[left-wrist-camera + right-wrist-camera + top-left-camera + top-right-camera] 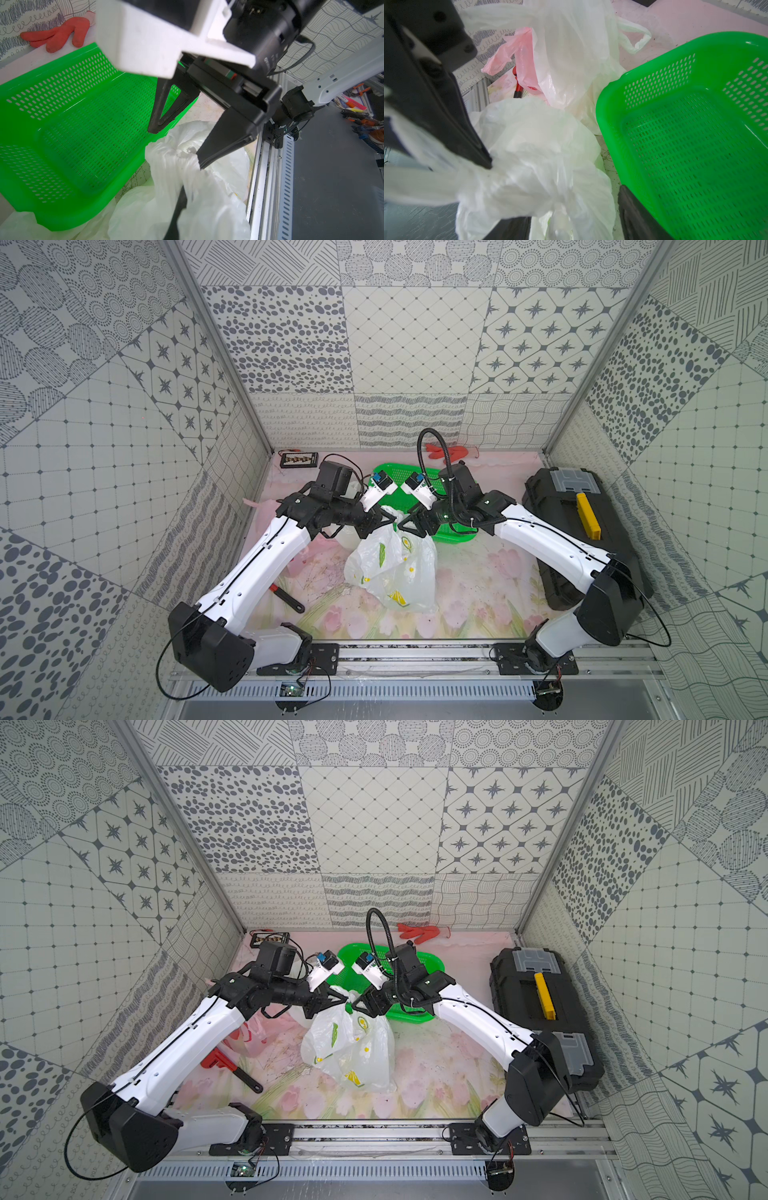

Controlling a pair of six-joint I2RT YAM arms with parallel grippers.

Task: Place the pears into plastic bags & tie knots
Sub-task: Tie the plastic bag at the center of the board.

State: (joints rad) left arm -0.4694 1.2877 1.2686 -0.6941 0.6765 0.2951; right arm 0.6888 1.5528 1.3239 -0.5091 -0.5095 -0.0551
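Two grippers meet over one bag. Our left gripper is pressed together, pinching a gathered handle of the lemon-print bag. Our right gripper faces it with fingers spread. One fingertip touches the bag's twisted neck, and the other hangs over the rim of the green basket. The neck lies between those fingers, its strand running from one gripper toward the other. Both arms are equally near, but only the right is free to close. We judge the knot unfinished. The bag rests on the flowered table, just beside the basket. We cannot make out pears through the plastic.
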